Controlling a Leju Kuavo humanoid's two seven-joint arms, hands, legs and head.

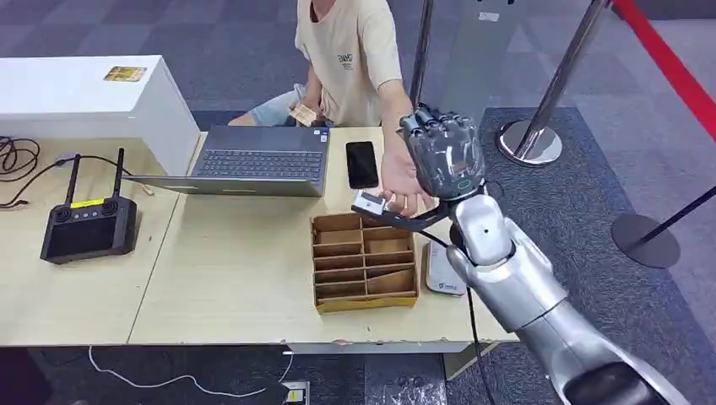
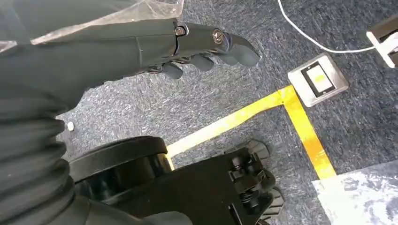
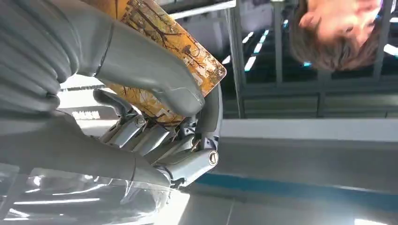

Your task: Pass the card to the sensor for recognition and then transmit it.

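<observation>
My right hand [image 1: 443,152] is raised above the table's far right part, with its back toward the head view. In the right wrist view its thumb [image 3: 155,75] and fingers pinch a yellow-orange card [image 3: 197,56] printed with trees. A person's hand [image 1: 401,184] reaches out just beside and below my right hand. A small white camera [image 1: 369,202] on a black bracket is fixed to my right wrist. My left hand [image 2: 206,47] hangs over the carpet with its fingers stretched out and nothing in it.
The person sits behind the table holding more cards [image 1: 302,114]. On the table are a laptop [image 1: 253,160], a black phone [image 1: 361,163], a black remote controller [image 1: 89,224] and a white device [image 1: 443,270]. Another card [image 1: 125,73] lies on a white box. Stanchions [image 1: 530,139] stand at the right.
</observation>
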